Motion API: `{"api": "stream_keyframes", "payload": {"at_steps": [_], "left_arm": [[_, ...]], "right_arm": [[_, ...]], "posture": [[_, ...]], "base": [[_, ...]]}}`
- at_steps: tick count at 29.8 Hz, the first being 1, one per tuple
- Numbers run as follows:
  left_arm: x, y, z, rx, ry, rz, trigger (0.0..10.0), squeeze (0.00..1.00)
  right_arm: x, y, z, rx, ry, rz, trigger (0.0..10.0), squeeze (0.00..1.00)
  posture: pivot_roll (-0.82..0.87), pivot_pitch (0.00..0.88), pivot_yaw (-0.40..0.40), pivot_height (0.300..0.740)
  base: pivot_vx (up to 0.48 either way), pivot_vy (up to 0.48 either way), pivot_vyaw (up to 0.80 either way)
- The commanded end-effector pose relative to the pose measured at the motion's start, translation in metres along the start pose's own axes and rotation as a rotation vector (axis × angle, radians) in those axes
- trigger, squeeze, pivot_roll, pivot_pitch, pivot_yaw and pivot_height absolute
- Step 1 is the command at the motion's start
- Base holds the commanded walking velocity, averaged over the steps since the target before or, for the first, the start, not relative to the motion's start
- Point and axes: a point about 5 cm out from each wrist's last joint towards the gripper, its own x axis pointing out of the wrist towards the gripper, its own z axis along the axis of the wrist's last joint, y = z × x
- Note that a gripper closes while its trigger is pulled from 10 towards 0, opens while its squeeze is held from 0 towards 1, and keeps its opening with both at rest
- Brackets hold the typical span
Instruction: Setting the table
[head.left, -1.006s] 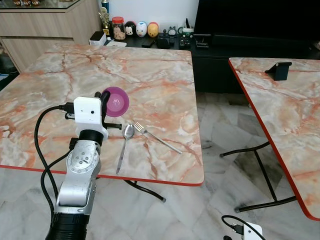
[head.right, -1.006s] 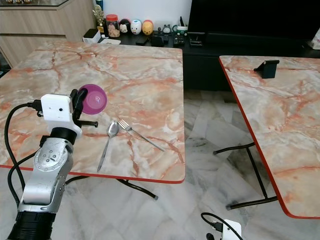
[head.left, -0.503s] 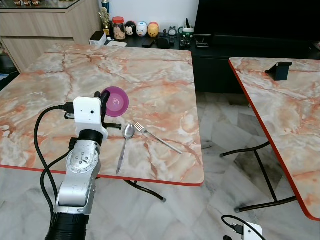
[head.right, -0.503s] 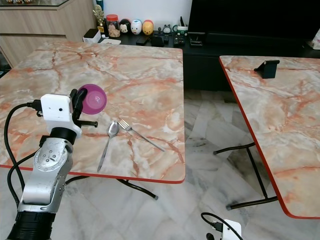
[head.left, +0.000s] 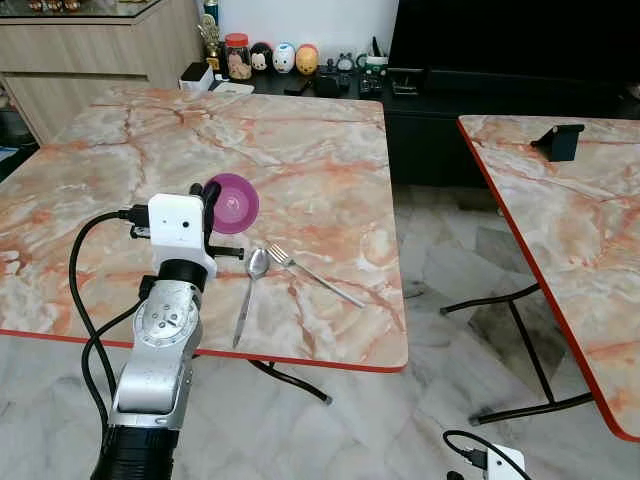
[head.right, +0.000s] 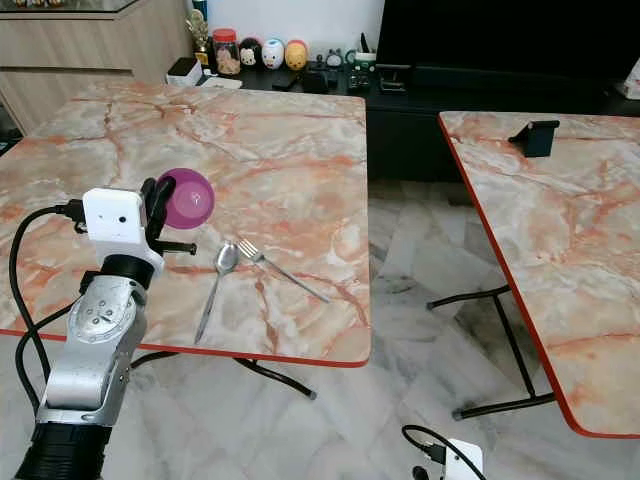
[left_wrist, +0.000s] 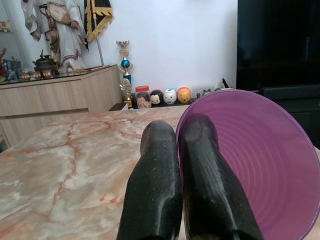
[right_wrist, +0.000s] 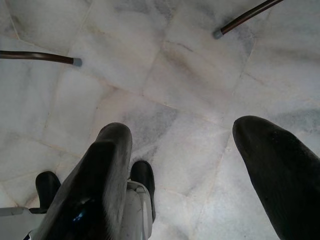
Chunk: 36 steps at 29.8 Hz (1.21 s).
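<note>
Currently the left pincer (left_wrist: 187, 175) is clamped on the rim of a purple bowl (head.left: 232, 203), one finger inside and one outside, holding it tilted on edge above the marble counter (head.left: 300, 150). Just beside the bowl, toward the counter's near edge, a spoon (head.left: 250, 290) and a fork (head.left: 312, 275) lie with their heads almost touching and their handles splayed apart. The step in hand looks like placing the bowl for a setting. Next, I judge, the bowl must be turned level and lowered onto bare marble just beyond the spoon's head, clear of both utensils, before the fingers part. The right pincer (right_wrist: 200, 165) hangs idle over the tiled floor (right_wrist: 165, 75), its fingers wide apart and holding nothing.
</note>
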Motion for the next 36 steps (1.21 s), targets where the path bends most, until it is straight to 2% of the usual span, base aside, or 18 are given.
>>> {"api": "stream_keyframes", "payload": {"at_steps": [1, 16, 36], "left_arm": [[0.0012, -0.0041, 0.0037, 0.012, -0.023, -0.018, 10.0, 0.0], [0.0021, -0.0096, 0.0058, 0.018, -0.031, -0.039, 10.0, 0.0], [0.0043, -0.0113, 0.0073, 0.01, -0.038, -0.042, 10.0, 0.0]], "right_arm": [[0.0, -0.0029, 0.0015, -0.001, -0.005, -0.005, 10.0, 0.0], [-0.0004, -0.0031, 0.0001, -0.005, -0.001, -0.004, 10.0, 0.0], [-0.0002, -0.0031, 0.0006, -0.004, 0.0, -0.006, 10.0, 0.0]], "posture": [[0.12, 0.0, -0.054, 0.74], [0.12, 0.0, -0.054, 0.74], [0.12, 0.0, -0.055, 0.74]], "base": [[0.0, 0.0, 0.0], [0.0, 0.0, 0.0], [0.0, -0.264, 0.0]]}}
